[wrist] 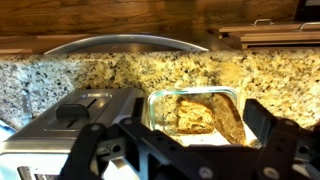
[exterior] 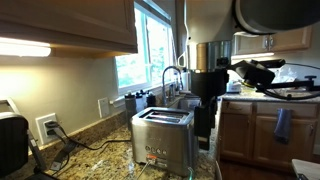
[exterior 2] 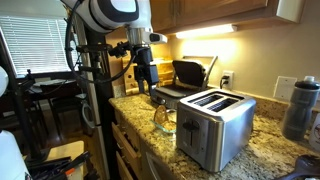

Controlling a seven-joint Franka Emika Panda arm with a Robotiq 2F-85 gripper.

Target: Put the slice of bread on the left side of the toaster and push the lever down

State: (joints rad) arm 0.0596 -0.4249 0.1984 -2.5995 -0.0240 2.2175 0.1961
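Observation:
The slice of bread is tan with a brown crust and lies in a clear glass container on the granite counter. In the wrist view my gripper is open and empty, with its fingers to either side of the container, above it. The brushed-steel toaster stands just left of the container. In both exterior views the toaster has two empty slots. My gripper hangs above the glass container, and it also shows behind the toaster. The bread is clear in the second exterior view.
A black appliance stands against the wall behind the container. A dark bottle stands past the toaster. A sink faucet is by the window. A wall outlet with a cord is near the counter's end.

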